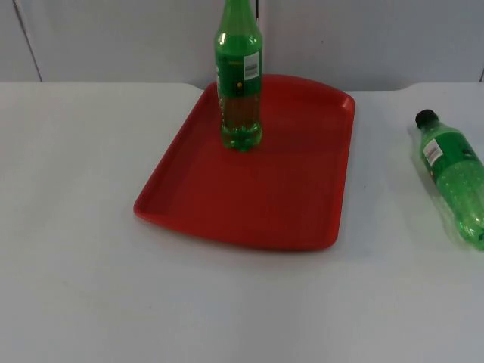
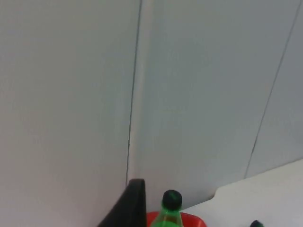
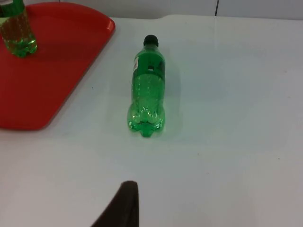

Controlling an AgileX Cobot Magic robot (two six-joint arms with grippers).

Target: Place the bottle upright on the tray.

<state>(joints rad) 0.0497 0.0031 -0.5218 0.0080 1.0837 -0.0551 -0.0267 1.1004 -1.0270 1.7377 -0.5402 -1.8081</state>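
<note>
While the left pincer (image 2: 135, 208) is raised high and points toward the grey wall (image 2: 71, 94), with one black fingertip beside the cap of the standing bottle (image 2: 171, 208), I cannot tell whether it is released or clenched. Over on the other side, the right pincer (image 3: 124, 205) hangs above the white surface (image 3: 227, 165) and looks down along the lying bottle (image 3: 147, 90); its state cannot be told either.

On the red tray (image 1: 257, 204) the standing bottle (image 1: 240, 83) is upright, near the far rim and toward the left side. It is green, see-through plastic with a label around its upper body and a dark cap. Free of the tray, the lying bottle (image 1: 454, 178) rests on its side on the surface, well to the right, cap pointing toward the wall. It too is green with a black cap and a small white label patch. Neither pincer touches either bottle.
</note>
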